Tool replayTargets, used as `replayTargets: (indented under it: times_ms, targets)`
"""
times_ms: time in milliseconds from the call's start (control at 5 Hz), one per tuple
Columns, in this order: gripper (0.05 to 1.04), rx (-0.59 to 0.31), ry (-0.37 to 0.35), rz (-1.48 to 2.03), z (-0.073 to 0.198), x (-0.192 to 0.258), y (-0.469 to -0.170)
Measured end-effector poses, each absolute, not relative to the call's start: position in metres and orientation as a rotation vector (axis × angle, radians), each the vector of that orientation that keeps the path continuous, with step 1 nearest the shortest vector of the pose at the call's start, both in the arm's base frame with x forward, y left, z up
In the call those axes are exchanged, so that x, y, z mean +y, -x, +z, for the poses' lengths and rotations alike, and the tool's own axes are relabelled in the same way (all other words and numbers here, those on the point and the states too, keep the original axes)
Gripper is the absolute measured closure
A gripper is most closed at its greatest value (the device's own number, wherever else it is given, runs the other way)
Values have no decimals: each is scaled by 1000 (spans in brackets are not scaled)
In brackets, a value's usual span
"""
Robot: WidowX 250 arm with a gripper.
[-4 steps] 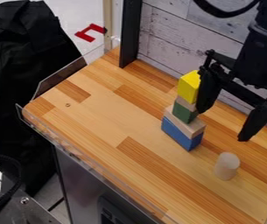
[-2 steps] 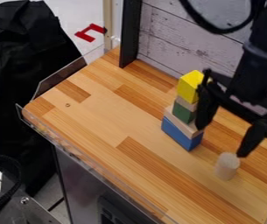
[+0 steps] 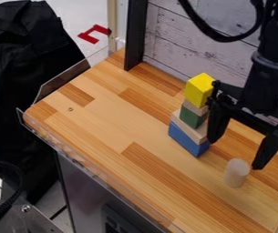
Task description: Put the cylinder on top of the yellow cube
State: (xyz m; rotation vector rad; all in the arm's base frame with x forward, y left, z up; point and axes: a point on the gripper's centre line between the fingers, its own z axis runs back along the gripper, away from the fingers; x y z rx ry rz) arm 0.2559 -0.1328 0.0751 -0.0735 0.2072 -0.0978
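My gripper [image 3: 235,152] hangs at the right, its two fingers spread wide with nothing between them. Its left finger overlaps the right edge of the block stack in the view, and its right finger ends just above and right of the cylinder. The pale wooden cylinder [image 3: 236,173] stands upright on the wooden surface, below and left of the right fingertip. The yellow cube [image 3: 198,90] tops the stack, left of the gripper.
Under the yellow cube the stack has a small wooden block, a green block [image 3: 191,116], a wooden piece and a blue block [image 3: 186,139]. The plank wall [image 3: 180,38] rises behind the table [image 3: 113,120], and a clear rim runs along the left edge.
The gripper has come down and a little toward the table's front, bringing its fingertips nearer the cylinder's height in the view. The cylinder and stack have stayed in place.
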Motion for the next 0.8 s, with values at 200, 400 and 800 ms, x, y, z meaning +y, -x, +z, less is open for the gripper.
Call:
replayTargets:
  times_ms: [200,400,800]
  targets:
    - [84,192,72,-69,69,-131,-256]
    - [84,175,58,-53,59,-130,-260]
    - [84,166,51,-47,48,-138,-265]
